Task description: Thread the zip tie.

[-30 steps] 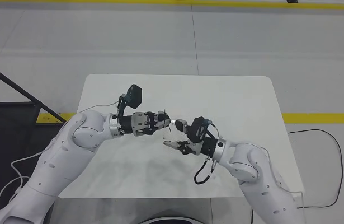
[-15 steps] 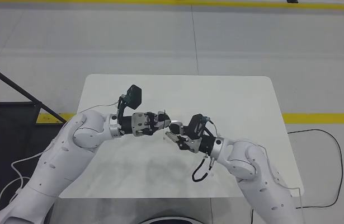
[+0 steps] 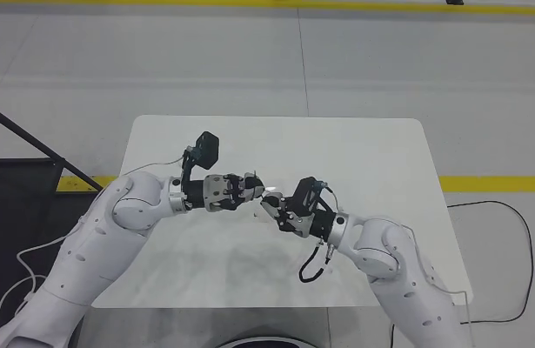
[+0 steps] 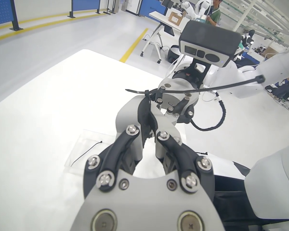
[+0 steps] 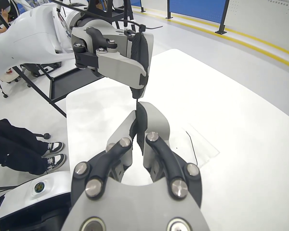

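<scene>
Left jaws clamped on the zip tie (image 4: 147, 93) by its head, right jaws look pinched on strap just below: light, springy, slick, so grip near tip.

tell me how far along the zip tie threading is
Done: the zip tie is off the table, pinched in the shut left gripper. In hand: the right gripper is shut on a thin black strand leading from it. Left: pulling it through; whether the tip has passed the head is unclear.

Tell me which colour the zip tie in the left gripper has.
The zip tie is black along its whole length; the left wrist view shows it best.
</scene>
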`<act>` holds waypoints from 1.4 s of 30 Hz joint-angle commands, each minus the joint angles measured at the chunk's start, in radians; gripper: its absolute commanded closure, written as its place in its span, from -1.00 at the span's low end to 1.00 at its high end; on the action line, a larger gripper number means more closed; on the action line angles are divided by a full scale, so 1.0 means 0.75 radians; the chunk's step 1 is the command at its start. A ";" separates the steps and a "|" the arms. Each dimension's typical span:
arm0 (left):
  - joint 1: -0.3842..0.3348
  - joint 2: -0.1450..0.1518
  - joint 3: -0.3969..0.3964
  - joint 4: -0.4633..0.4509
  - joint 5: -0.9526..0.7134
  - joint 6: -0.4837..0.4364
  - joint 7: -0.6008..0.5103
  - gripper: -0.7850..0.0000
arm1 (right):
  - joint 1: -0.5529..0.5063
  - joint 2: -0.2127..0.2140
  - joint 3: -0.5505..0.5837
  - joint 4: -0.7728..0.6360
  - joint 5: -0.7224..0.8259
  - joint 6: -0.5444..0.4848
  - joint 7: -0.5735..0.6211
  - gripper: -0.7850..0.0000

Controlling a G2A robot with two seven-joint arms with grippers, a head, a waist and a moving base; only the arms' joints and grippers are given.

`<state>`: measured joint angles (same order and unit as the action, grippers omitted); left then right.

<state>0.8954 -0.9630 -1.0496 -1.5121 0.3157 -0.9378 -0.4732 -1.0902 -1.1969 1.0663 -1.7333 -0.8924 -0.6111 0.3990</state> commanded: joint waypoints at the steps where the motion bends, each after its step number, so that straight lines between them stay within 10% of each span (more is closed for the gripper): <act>1: 0.001 0.000 0.000 0.001 -0.008 0.000 -0.004 -0.20 | 0.001 0.001 0.002 0.001 0.004 -0.002 -0.002 1.00; 2: 0.000 0.000 0.000 0.001 -0.012 -0.001 -0.008 -1.00 | 0.001 0.001 0.004 0.002 0.007 -0.003 -0.003 1.00; 18: 0.000 0.007 -0.025 0.059 -0.081 -0.001 -0.058 -1.00 | -0.001 0.018 0.080 0.017 0.079 -0.075 -0.022 1.00; 29: -0.023 0.054 -0.022 0.140 -0.666 -0.099 -0.368 -1.00 | 0.113 0.045 0.065 0.154 0.260 -0.459 0.163 1.00; 42: -0.065 0.069 0.031 0.160 -0.881 -0.037 -0.508 -1.00 | 0.188 0.056 0.017 0.224 0.407 -0.486 0.295 1.00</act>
<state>0.8463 -0.9110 -1.0261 -1.3922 -0.3449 -0.9658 -0.8543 -0.9489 -1.1549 1.0791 -1.5656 -0.5875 -0.9754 0.6205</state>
